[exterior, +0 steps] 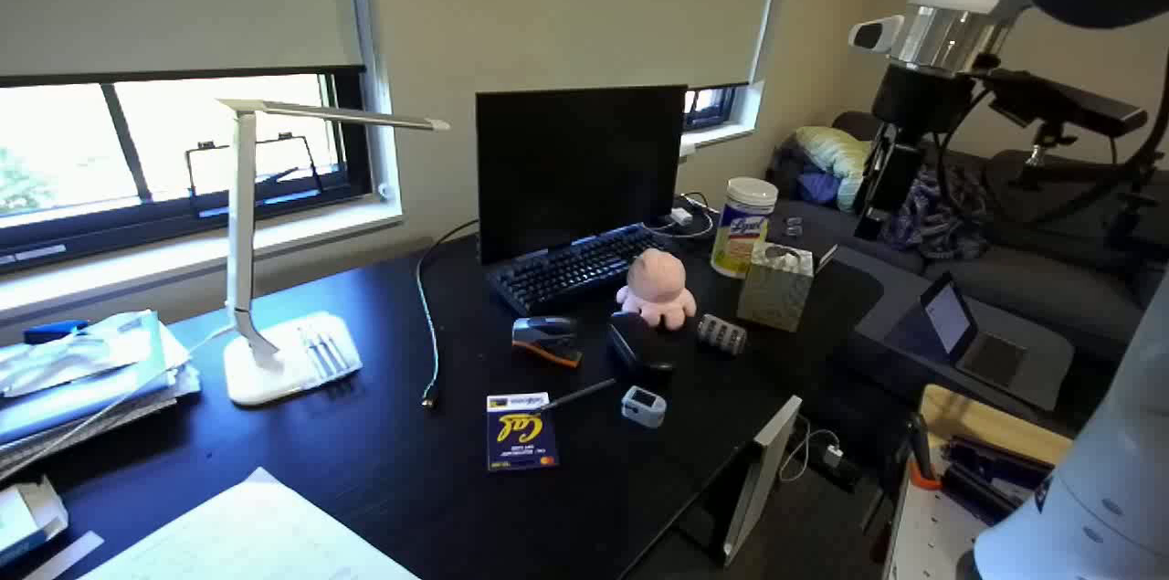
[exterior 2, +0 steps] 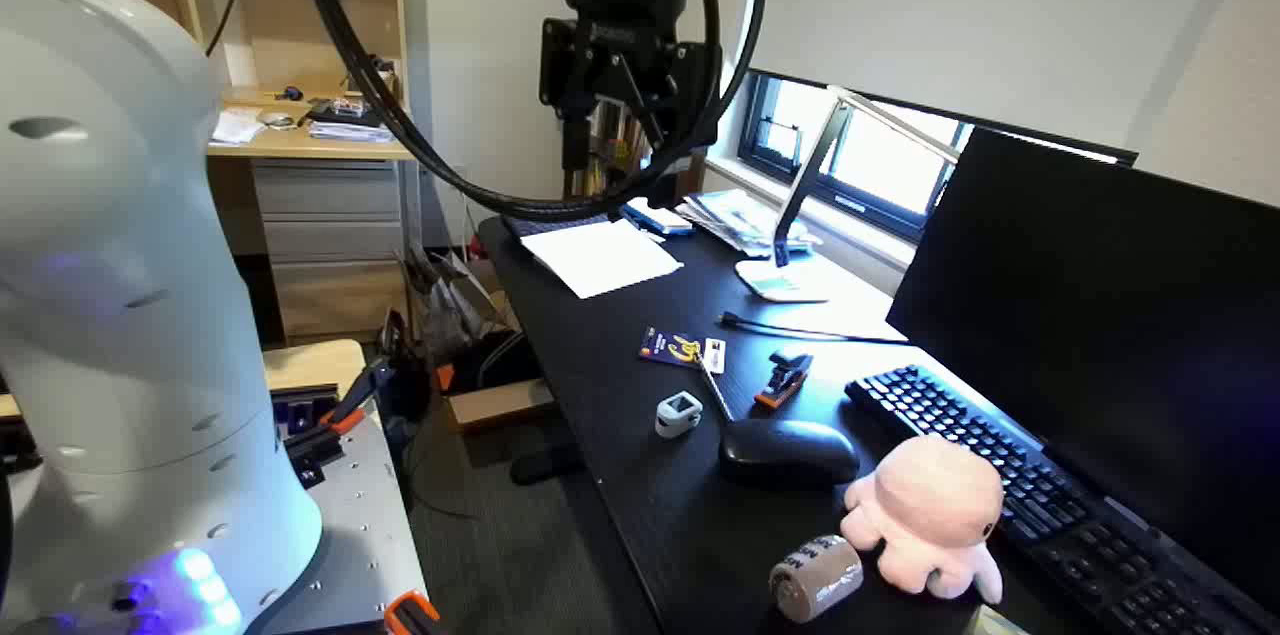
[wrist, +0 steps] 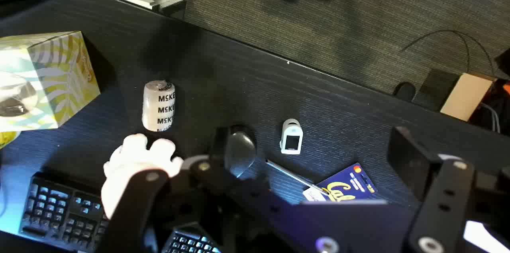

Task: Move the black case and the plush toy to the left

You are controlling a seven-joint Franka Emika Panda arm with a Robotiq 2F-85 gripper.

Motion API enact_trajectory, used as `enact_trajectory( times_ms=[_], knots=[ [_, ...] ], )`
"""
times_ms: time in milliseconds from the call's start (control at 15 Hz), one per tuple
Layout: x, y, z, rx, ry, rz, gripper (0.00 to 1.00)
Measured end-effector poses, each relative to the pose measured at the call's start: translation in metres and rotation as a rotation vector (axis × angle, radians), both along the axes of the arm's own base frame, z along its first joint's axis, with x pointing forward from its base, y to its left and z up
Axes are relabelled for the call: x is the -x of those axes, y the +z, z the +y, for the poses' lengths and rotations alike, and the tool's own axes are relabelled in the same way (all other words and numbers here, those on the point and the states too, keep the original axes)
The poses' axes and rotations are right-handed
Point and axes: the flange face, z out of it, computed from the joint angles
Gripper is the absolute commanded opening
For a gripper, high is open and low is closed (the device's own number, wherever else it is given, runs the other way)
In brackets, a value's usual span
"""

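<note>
The black case (exterior: 642, 344) lies on the dark desk, a smooth rounded hard case, seen in both exterior views (exterior 2: 788, 453). In the wrist view the case (wrist: 244, 150) is partly hidden behind a finger. The pink plush toy (exterior: 658, 283) sits upright beside it, near the keyboard; it also shows in an exterior view (exterior 2: 935, 500). In the wrist view the toy (wrist: 135, 165) is pale and partly covered by the gripper linkage. My gripper (wrist: 312, 149) is open with nothing between its fingers. It hangs high above the desk, apart from both things, as an exterior view (exterior 2: 622, 160) shows.
A bandage roll (exterior 2: 815, 577) and tissue box (exterior: 776, 288) stand near the toy. A stapler (exterior: 546, 341), oximeter (exterior: 643, 406), pen (exterior: 584, 392) and Cal card (exterior: 521, 443) lie near the case. Keyboard (exterior: 584, 268), monitor (exterior: 584, 169) and lamp (exterior: 242, 224) stand behind.
</note>
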Motion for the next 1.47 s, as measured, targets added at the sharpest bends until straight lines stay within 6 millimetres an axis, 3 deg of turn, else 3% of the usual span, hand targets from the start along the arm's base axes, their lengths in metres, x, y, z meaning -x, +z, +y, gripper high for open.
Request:
enact_trajectory(
  times_ms=[333,600,1467],
  knots=[
    [-0.005,-0.002,-0.001,-0.006,-0.041,-0.009,1.0],
    [-0.031,-0.021,-0.005,-0.019,-0.173,-0.028,1.0],
    [-0.159,-0.157,-0.019,0.049,-0.637,0.079,1.0]
  ],
)
